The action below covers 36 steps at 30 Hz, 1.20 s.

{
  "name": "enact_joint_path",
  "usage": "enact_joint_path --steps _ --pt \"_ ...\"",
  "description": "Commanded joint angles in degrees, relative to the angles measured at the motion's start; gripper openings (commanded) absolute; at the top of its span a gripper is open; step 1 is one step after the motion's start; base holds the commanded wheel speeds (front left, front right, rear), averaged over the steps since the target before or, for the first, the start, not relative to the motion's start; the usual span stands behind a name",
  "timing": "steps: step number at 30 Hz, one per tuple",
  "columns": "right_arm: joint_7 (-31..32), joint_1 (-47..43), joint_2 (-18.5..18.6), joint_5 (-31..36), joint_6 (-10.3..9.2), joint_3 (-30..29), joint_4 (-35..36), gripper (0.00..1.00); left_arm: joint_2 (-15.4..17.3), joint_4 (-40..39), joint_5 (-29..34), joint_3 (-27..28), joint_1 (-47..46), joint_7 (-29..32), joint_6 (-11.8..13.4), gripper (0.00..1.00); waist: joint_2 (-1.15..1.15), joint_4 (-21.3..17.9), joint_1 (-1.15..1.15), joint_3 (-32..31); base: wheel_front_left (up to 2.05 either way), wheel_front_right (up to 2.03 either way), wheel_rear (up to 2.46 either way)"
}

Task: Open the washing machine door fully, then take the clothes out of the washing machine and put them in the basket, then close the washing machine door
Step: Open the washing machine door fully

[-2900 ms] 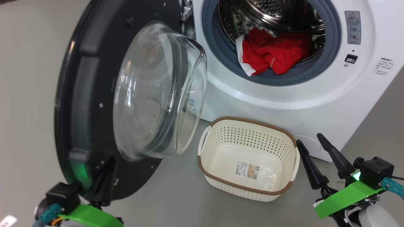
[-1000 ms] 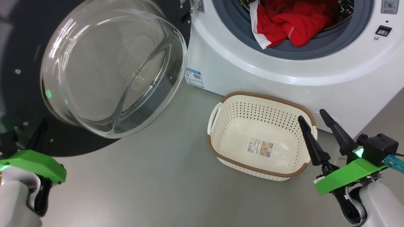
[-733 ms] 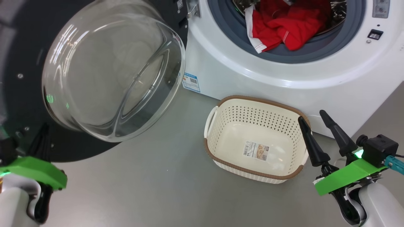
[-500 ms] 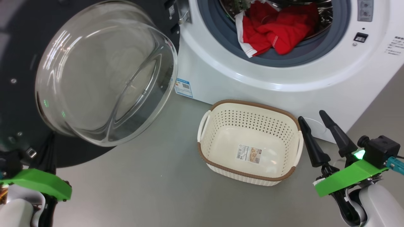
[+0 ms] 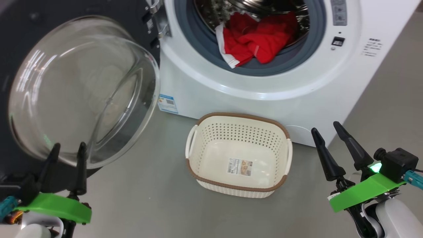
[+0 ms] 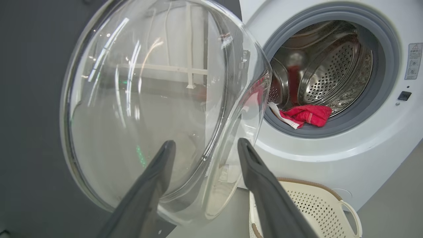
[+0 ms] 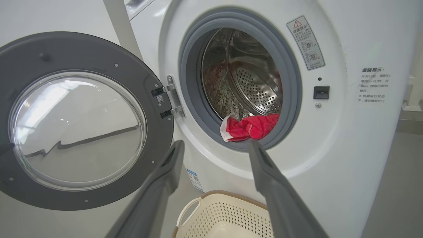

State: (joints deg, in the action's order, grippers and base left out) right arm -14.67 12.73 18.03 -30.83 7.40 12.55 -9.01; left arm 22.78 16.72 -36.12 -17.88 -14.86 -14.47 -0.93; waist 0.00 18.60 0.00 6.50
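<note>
1. My left gripper (image 5: pixel 69 145) is at the near left. Its 2 dark fingers stand apart, with a clear gap between the tips. In the head view the tips overlap the lower rim of the glass bowl (image 5: pixel 82 89); I cannot tell whether they touch it.

2. My right gripper (image 5: pixel 325 127) is at the near right, its fingers likewise spread. In the head view the tips overlap the lower right corner of the machine's white front, just right of the basket (image 5: pixel 241 115).

3. The basket sits upright on the floor between the 2 grippers, closer to the right one. It is directly in front of the washing machine (image 5: pixel 264 105), near its front panel. A sticker (image 5: pixel 239 166) lies on the basket's base.

4. The washing machine door (image 5: pixel 66 13) is swung out to the left on its hinge (image 5: pixel 158 29). Its inner face and the bulging bowl are turned toward me. A small blue label (image 5: pixel 166 103) sits at the lower left of the machine's front, just right of the bowl's rim.

5. Farther back, the grey-blue gasket (image 5: pixel 284 64) rings the open port. The clothes (image 5: pixel 254 41) lie at the bottom of the steel drum (image 5: pixel 211 11) as 1 red heap. A white trim band drapes onto the lower left of the gasket.
</note>
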Motion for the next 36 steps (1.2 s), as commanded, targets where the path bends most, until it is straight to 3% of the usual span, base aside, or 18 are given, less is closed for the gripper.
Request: enact_joint_path --steps 1,9,21,36 --pt "-0.3 -0.6 0.5 0.6 0.09 1.1 1.6 1.00 2.2 -1.7 0.6 2.4 -0.9 -0.5 0.6 1.00 0.00 -1.5 0.00 -1.0 0.00 0.00 0.00" --pt "-0.3 -1.5 0.1 0.7 0.09 1.4 2.3 1.00 1.9 -7.3 1.8 1.0 2.1 0.4 2.9 1.00 0.00 -6.5 0.00 -2.6 0.00 0.00 0.00" --pt "-0.3 -2.3 0.8 0.7 0.09 1.3 2.9 1.00 0.5 -9.7 2.2 1.3 5.0 -0.1 4.7 1.00 0.00 -14.2 0.00 -3.7 0.00 0.00 0.00" --pt "-0.3 -2.9 1.4 1.3 0.09 0.4 3.7 1.00 -1.9 -11.2 2.9 5.4 9.8 -0.5 4.2 1.00 0.00 -21.0 0.00 -4.5 0.00 0.00 0.00"
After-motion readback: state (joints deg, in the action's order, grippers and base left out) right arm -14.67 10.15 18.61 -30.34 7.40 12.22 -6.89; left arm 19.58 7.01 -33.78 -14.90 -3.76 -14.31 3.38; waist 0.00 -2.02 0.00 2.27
